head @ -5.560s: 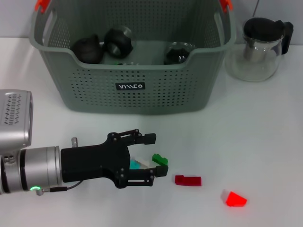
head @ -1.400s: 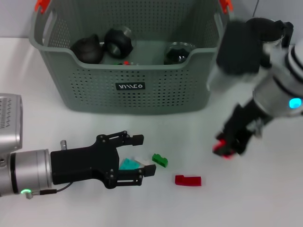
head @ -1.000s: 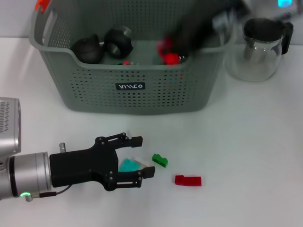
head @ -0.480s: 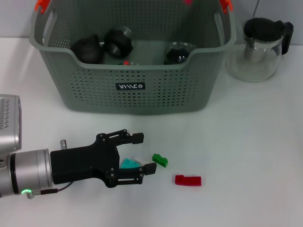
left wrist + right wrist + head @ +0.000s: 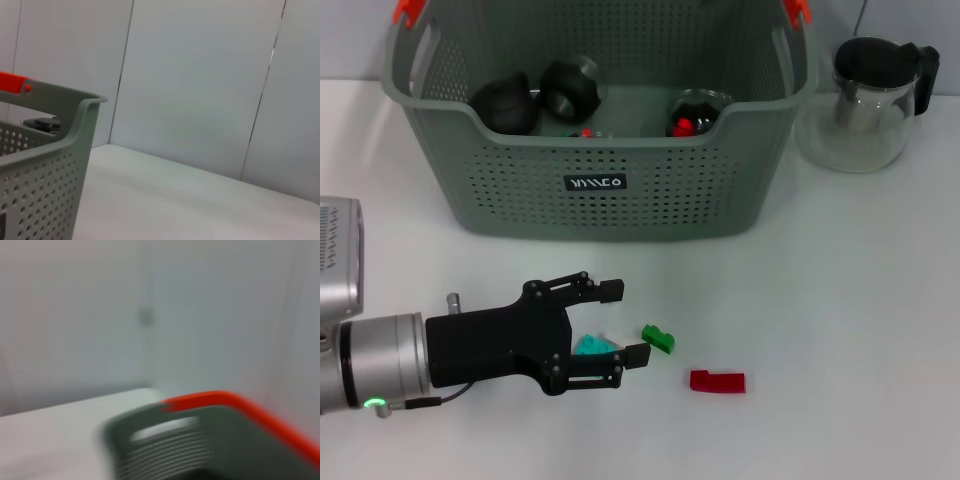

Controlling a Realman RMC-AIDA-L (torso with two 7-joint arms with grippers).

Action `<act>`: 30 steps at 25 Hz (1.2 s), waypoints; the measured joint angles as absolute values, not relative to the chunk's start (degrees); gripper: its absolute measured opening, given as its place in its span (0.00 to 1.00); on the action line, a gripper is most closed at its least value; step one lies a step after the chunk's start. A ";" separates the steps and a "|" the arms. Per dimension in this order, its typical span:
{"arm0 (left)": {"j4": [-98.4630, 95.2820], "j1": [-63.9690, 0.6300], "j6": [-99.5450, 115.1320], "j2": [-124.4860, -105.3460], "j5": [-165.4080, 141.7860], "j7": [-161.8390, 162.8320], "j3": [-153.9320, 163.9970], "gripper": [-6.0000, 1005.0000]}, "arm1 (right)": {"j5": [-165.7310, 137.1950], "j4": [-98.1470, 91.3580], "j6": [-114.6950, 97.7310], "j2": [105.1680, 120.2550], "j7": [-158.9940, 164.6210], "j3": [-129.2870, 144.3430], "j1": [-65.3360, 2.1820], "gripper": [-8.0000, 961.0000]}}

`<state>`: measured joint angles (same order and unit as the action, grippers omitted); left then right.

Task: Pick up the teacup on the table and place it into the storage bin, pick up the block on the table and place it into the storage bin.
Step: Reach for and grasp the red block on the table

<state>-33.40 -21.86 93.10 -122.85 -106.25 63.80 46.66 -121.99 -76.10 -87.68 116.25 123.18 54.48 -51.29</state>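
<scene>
Left pincer partly hides a teal block.

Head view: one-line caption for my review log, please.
Left gripper open around a teal block on the table; storage bin holds dark teacups.

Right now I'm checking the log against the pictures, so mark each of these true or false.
1. The left gripper is open around the teal block. True.
2. The green block lies inside the storage bin. False: it lies on the table, beside the dark red block.
3. The glass teapot stands outside the bin. True.
4. The bin holds no teacups. False: dark teacups lie in it.
</scene>
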 joint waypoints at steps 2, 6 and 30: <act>-33.41 -21.87 93.15 -122.78 -106.25 63.77 46.67 0.83 | -116.19 -75.14 -94.83 114.67 119.84 53.16 -48.89 0.88; -33.34 -21.88 93.10 -122.61 -106.51 63.67 46.67 0.83 | -113.31 -71.81 -106.36 112.05 114.68 51.84 -44.89 0.96; -33.33 -22.10 91.62 -122.57 -110.55 60.38 46.72 0.83 | -139.16 -56.92 -89.93 120.75 112.16 86.11 -47.86 0.95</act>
<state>-33.33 -22.10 91.62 -122.57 -110.54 60.38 46.72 -139.16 -56.92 -89.93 120.75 112.16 86.11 -47.86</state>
